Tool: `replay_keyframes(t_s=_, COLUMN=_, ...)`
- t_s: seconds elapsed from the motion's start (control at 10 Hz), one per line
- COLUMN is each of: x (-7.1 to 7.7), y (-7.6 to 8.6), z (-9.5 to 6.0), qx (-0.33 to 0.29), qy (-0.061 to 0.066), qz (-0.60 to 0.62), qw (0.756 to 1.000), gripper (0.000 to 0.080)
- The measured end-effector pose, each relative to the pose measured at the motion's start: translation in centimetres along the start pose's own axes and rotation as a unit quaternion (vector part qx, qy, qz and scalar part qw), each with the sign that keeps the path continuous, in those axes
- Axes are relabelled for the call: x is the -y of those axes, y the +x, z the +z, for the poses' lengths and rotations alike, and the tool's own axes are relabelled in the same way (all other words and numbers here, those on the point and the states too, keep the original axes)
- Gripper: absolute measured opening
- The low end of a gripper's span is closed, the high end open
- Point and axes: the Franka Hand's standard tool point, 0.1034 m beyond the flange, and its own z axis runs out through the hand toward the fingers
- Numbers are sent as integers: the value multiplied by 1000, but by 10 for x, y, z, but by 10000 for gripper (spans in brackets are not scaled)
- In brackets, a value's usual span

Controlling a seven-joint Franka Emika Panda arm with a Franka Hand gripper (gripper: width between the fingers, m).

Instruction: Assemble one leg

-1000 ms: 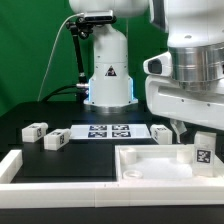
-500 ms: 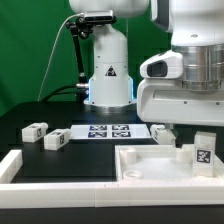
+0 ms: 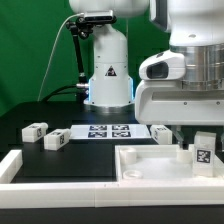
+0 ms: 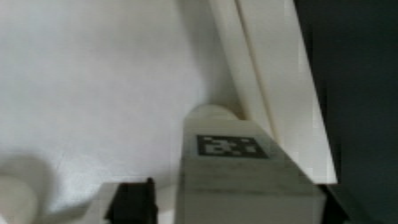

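1. Black table (image 3: pixel 70 165) fills the lower part of the exterior view, with a green backdrop behind it.
2. Nearest the camera, a white raised border (image 3: pixel 12 168) runs along the table's front edge on the exterior view's left.
3. Just behind it, on the exterior view's right, lies the large white tabletop piece (image 3: pixel 150 168), a shallow tray with a raised rim.
4. The leg (image 3: pixel 204 152) stands upright at the tray's right end, its square tag facing the camera; in the wrist view the same leg (image 4: pixel 228 165) rises against the white tray wall.
5. The gripper (image 3: pixel 200 133) hangs directly over that leg, its dark fingers (image 4: pixel 128 203) showing on either side of the post; whether they press it I cannot tell.
6. Farther back, two more legs (image 3: pixel 45 134) lie on the exterior view's left, another (image 3: pixel 161 131) right of the marker board (image 3: pixel 108 131).
7. Farthest stands the arm's white base (image 3: pixel 108 75).
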Motion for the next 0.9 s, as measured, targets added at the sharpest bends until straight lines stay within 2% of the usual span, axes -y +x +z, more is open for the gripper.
replay_keyframes(t_s=0.1, x=0, y=0, z=0, qx=0, qy=0, qz=10, qw=1000, gripper=288)
replay_keyframes(t_s=0.2, x=0, y=0, z=0, qx=0, qy=0, qz=10, qw=1000, gripper=288)
replay_keyframes(t_s=0.5, x=3, y=0, z=1, qx=-11, qy=8, qz=160, qw=987, gripper=288)
replay_keyframes(t_s=0.7, x=3, y=-1, z=2, qx=-23, qy=25, qz=254, qw=967, gripper=288)
replay_keyframes(t_s=0.9, x=3, y=-1, z=2, qx=-22, qy=33, qz=327, qw=944, gripper=288)
